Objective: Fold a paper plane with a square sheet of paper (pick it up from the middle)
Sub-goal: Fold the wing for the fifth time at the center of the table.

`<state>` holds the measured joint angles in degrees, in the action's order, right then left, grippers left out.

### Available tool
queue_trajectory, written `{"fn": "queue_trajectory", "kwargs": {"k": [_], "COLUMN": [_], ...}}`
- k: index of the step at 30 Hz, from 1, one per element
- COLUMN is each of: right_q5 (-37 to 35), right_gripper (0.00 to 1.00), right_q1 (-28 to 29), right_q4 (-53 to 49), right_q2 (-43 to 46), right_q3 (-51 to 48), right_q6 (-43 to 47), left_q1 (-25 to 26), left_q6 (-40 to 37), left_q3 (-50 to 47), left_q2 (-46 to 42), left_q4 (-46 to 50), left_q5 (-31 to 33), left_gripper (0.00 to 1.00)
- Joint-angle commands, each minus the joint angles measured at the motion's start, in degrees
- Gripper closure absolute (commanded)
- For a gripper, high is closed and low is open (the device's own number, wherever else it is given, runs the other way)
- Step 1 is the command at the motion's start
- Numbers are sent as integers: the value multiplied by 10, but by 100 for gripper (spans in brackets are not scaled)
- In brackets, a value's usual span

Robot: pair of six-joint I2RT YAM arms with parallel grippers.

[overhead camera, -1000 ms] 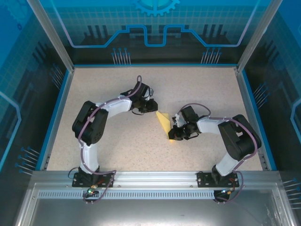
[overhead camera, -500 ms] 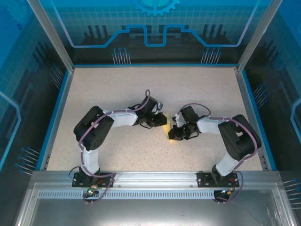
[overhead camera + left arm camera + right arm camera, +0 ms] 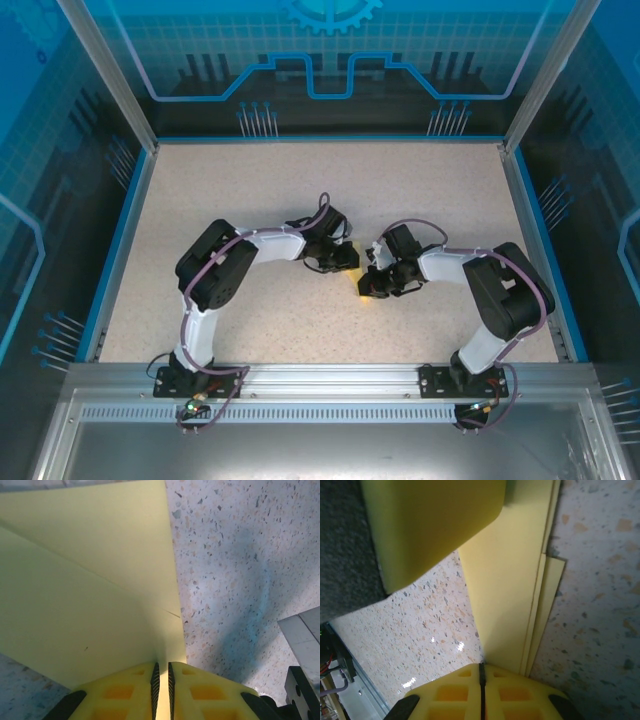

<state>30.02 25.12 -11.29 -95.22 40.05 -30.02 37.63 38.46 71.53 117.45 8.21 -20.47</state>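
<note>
Fingers of left gripper [image 3: 162, 669] are part open over the paper, those of right gripper [image 3: 481, 669] shut at it; if both pinch it and you pull apart, it probably tears or unfolds.

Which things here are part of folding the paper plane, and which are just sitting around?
Part of the job:
- folded yellow paper
- left gripper, part open at the paper
- right gripper, shut on the paper

Just there:
- speckled table
- blue enclosure walls
</note>
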Motion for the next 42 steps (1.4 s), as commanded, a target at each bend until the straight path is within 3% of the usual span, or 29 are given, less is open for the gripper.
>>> {"fn": "queue_trajectory", "kwargs": {"k": [1,12,22,32,42], "right_q5": [-61,-60,-61,-55,-52], "right_gripper": [92,92,92,92,92], "right_q1": [4,4,4,5,4], "right_q4": [-81,-80,-80,-77,-76], "right_q2": [-28,-26,-27,-25,-21], "right_q3": [-24,-27,-27,-27,-24], "right_q6": [-7,-9,-9,-7,-2], "left_q1": [-23,-100,-121,-59,7], "left_q6": [-37,-70,-97,-38,0], "left_q3": [16,49,102,-5,-22], "left_q2": [22,50,14,-126,-77], "left_q4": [57,42,88,46,-23], "left_q5": [57,48,88,103,28], "left_gripper": [83,83,83,82,83]}}
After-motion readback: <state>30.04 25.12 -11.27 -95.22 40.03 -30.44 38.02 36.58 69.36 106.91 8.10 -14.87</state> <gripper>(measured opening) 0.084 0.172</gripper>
